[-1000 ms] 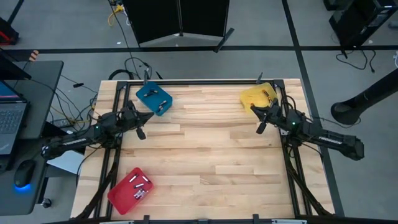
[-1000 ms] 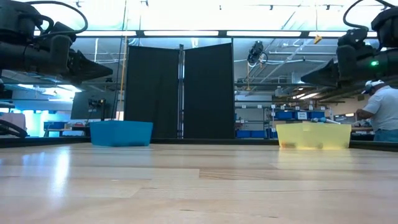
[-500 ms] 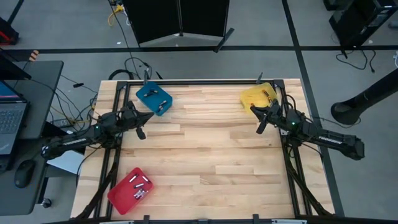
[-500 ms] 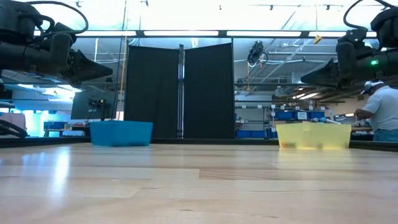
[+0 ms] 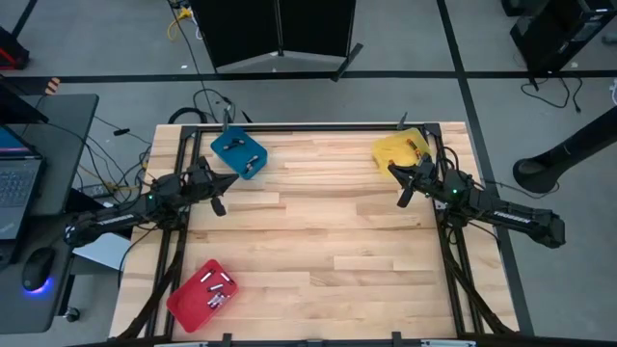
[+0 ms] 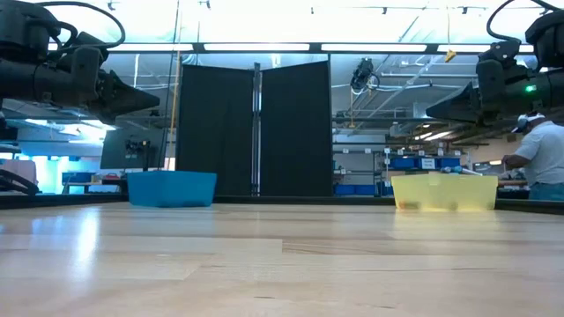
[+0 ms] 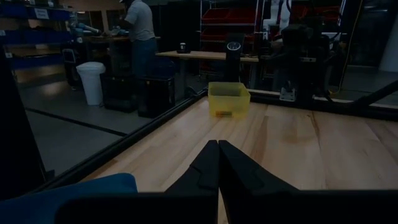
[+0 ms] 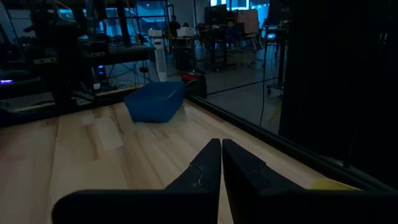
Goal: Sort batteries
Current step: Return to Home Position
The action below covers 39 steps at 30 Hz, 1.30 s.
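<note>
Grey floor (image 5: 96,48) crossed by dark tape lines surrounds the wooden surface (image 5: 328,231). A black folding screen (image 5: 284,29) stands at 12 o'clock, a desk (image 5: 67,125) with a laptop (image 5: 17,188) at 9 o'clock. Bright strip lights (image 6: 256,47) run overhead.

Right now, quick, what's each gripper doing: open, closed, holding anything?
Left gripper: jaws shut, empty.
Right gripper: jaws shut, empty.

Laptop (image 5: 16,190) far left; black partition (image 6: 254,128) behind table (image 5: 328,241); person (image 6: 539,160) beyond.
</note>
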Tool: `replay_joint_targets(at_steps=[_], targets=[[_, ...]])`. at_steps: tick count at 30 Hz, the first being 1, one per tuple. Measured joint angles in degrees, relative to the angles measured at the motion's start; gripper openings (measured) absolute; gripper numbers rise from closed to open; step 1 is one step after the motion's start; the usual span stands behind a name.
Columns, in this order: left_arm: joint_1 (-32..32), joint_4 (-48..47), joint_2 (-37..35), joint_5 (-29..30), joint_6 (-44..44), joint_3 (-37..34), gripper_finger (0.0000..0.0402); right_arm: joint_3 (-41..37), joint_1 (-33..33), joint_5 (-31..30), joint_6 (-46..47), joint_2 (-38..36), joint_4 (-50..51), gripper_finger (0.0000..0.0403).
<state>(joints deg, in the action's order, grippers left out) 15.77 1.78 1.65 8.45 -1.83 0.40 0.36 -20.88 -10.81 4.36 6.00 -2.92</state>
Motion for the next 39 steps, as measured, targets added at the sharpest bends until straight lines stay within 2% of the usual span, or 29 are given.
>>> replay_joint_targets(at_steps=[39], targets=[[0.0, 0.0, 0.0, 0.0, 0.0, 0.0, 0.0011, 0.0, 0.0, 0.0, 0.0, 0.0, 0.0, 0.0025]])
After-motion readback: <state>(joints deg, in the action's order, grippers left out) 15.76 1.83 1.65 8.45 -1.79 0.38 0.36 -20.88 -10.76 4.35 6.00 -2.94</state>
